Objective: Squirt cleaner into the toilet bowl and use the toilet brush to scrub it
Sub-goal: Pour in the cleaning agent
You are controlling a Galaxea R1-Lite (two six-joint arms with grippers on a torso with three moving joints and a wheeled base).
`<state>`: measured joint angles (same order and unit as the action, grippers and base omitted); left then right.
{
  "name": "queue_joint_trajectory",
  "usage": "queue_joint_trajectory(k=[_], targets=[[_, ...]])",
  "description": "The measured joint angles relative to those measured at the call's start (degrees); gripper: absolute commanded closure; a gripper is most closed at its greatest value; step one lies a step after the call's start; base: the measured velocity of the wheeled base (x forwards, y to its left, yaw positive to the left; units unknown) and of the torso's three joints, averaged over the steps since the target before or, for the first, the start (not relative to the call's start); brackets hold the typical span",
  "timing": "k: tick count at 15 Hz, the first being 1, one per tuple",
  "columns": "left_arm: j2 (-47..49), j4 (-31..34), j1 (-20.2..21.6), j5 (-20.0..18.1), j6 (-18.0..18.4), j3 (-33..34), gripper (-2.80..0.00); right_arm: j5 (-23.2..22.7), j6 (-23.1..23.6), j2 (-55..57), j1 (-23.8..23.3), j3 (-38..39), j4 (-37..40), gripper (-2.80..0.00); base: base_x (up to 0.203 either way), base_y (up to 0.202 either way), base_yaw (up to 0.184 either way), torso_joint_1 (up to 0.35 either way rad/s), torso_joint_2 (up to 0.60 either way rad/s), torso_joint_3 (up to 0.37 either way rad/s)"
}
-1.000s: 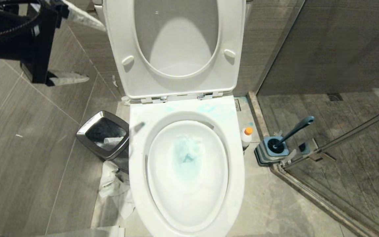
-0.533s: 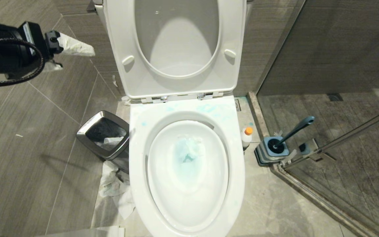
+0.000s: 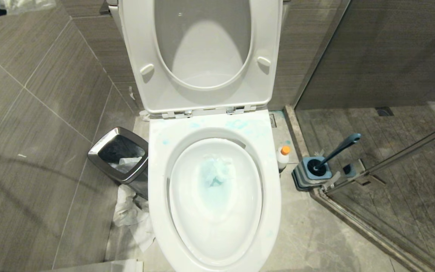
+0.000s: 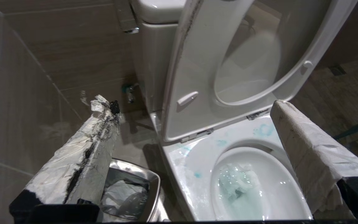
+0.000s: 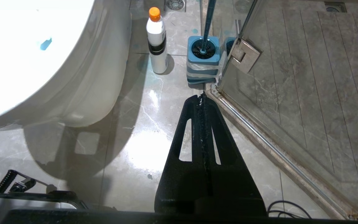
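The white toilet bowl (image 3: 158, 181) stands open with seat and lid up, and blue smears mark its back rim (image 4: 261, 130). A tissue wad (image 3: 217, 172) floats in bluish water. To its right the cleaner (image 3: 283, 155), a white bottle with an orange cap (image 5: 156, 40), stands on the floor. Beside it the toilet brush (image 3: 339, 148) sits in its square blue holder (image 5: 203, 59). My left gripper (image 4: 194, 104) hangs wide open and empty high up, well to the left of the bowl, its fingers (image 4: 82, 155) wrapped in white paper. My right gripper (image 5: 201, 98) is shut on nothing, well above the floor and short of the holder.
A steel-rimmed waste bin (image 3: 119, 155) stands left of the bowl, with crumpled paper (image 3: 130, 215) on the floor in front of it. A glass shower door (image 3: 391, 158) and its hinge (image 5: 244, 54) close off the right side. A tiled wall runs along the left.
The left arm has swung up and away to the head view's top-left corner, almost out of frame, still open. The bowl, bottle and brush have not moved.
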<state>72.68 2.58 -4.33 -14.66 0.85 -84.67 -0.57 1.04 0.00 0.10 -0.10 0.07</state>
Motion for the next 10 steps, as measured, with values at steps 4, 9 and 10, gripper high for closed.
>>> queue_joint_trajectory(k=[4, 9, 10], targets=[[-3.72, -0.18, 0.83, 0.46, 0.19, 0.20, -2.80, -0.02, 0.00, 0.00, 0.00, 0.00, 0.03, 0.00, 0.000, 0.000, 0.000, 0.000, 0.00, 0.000], [-8.14, -0.11, 0.59, 0.17, -0.61, 1.20, -2.80, 0.00, 0.00, 0.00, 0.00, 0.00, 0.02, 0.00, 0.000, 0.000, 0.000, 0.000, 0.00, 0.000], [-8.84, -0.13, 0.59, 0.22, -0.59, 1.99, -2.80, 0.00, 0.00, 0.00, 0.00, 0.00, 0.02, 0.00, 0.000, 0.000, 0.000, 0.000, 0.00, 0.000]])
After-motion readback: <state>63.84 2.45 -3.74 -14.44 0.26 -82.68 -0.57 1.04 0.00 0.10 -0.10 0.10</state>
